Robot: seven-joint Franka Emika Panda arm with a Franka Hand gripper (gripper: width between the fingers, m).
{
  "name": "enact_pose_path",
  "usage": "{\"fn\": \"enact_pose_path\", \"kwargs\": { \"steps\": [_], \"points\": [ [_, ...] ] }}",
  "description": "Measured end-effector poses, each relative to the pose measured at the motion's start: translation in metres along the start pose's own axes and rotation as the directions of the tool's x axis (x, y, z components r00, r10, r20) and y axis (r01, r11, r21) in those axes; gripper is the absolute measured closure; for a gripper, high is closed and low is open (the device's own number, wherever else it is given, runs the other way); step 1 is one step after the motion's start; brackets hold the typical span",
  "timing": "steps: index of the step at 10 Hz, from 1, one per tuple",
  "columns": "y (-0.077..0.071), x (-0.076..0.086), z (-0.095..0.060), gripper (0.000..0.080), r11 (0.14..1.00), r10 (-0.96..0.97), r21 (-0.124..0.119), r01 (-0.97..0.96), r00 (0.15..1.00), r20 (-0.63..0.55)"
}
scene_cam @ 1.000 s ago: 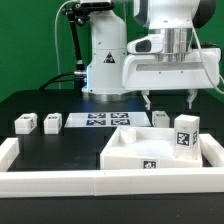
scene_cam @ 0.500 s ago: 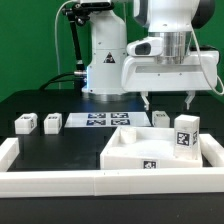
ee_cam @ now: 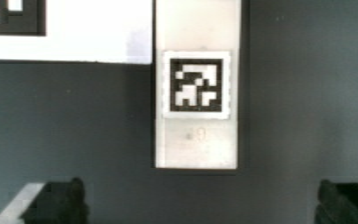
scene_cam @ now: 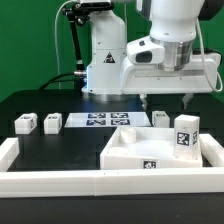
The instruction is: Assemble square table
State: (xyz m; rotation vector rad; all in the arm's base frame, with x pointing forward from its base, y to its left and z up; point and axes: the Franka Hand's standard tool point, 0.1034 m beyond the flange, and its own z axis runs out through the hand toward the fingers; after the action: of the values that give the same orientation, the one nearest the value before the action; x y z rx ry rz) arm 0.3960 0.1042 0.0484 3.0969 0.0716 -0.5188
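Note:
The square tabletop slab point(scene_cam: 138, 148) is white with a raised rim and lies at the front right of the exterior view. One leg block point(scene_cam: 186, 133) stands upright at its right. Another leg block point(scene_cam: 160, 118) lies just behind the slab. Two more leg blocks point(scene_cam: 24, 123) point(scene_cam: 52, 122) lie at the exterior view's left. My gripper point(scene_cam: 169, 101) hangs open and empty above the leg block behind the slab. In the wrist view a white leg block point(ee_cam: 197, 85) with a black marker lies ahead of my open gripper point(ee_cam: 202, 205), apart from both fingers point(ee_cam: 51, 200).
The marker board point(scene_cam: 100, 121) lies flat behind the slab, and its corner shows in the wrist view point(ee_cam: 51, 30). A low white barrier wall point(scene_cam: 100, 182) runs along the front and up the left side point(scene_cam: 8, 150). The robot base point(scene_cam: 105, 60) stands at the back.
The wrist has turned and tilted slightly and shifted a little to the exterior view's left. The fingers stay open. No part has moved.

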Motion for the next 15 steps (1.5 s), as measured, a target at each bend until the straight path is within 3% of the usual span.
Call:
{"fn": "enact_pose_path", "kwargs": {
  "steps": [3,9,15],
  "points": [
    [0.005,-0.008,-0.002,0.0151,0.999,-0.034,0.035,0.028,0.984,0.174],
    [0.007,-0.017,0.010,0.0151,1.000,-0.020,0.025,0.009,0.865,0.501],
    [0.000,-0.019,0.027,0.0151,1.000,-0.009,0.008,0.005,0.853,0.522]
  ]
}}
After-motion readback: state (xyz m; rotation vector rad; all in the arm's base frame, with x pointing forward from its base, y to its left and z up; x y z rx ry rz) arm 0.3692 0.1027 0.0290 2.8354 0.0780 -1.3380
